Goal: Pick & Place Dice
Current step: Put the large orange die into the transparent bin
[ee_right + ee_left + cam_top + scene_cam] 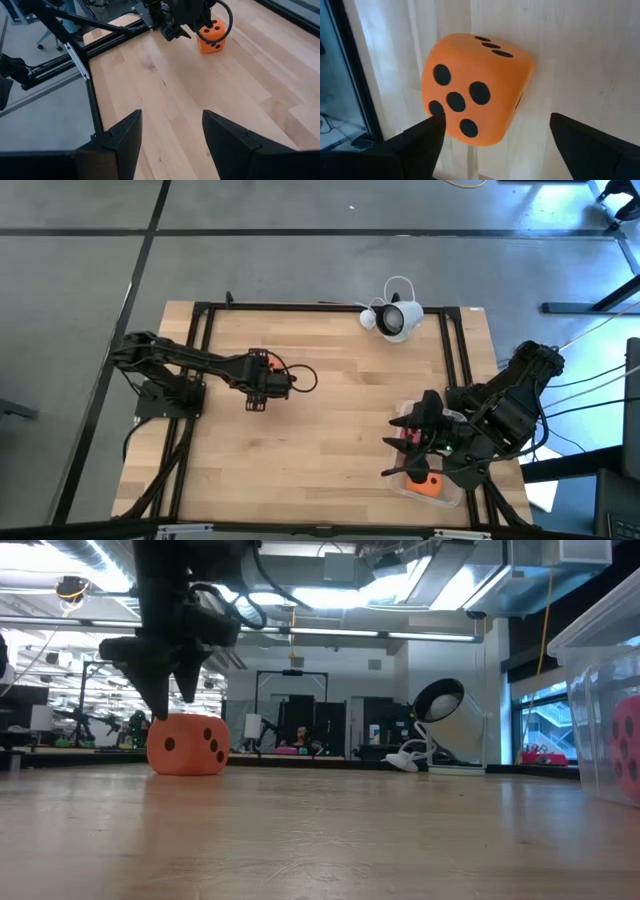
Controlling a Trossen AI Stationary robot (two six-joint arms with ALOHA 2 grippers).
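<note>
- The wooden table [330, 450] fills the middle of the high view, framed by black rails, with grey floor around it.
- The right arm reaches over the table's near right corner; the right gripper [170, 131] has its fingers half open with nothing between them, and hangs above bare wood.
- The left arm stretches in from the table's left edge; the left gripper [492, 136] hangs just above an orange die, its fingers parted wide on either side of it. In the low view one fingertip comes down to the die's top edge; whether it touches, I cannot tell.
- A clear plastic bin [605, 690] sits at the near right corner, under the right arm.
- A white lamp [397, 318] lies near the table's far edge.
- The orange die [472, 87] rests on the wood left of centre, five pips facing the left wrist camera.
- Another orange die [429, 485] and a red die [627, 750] lie in the bin.
</note>
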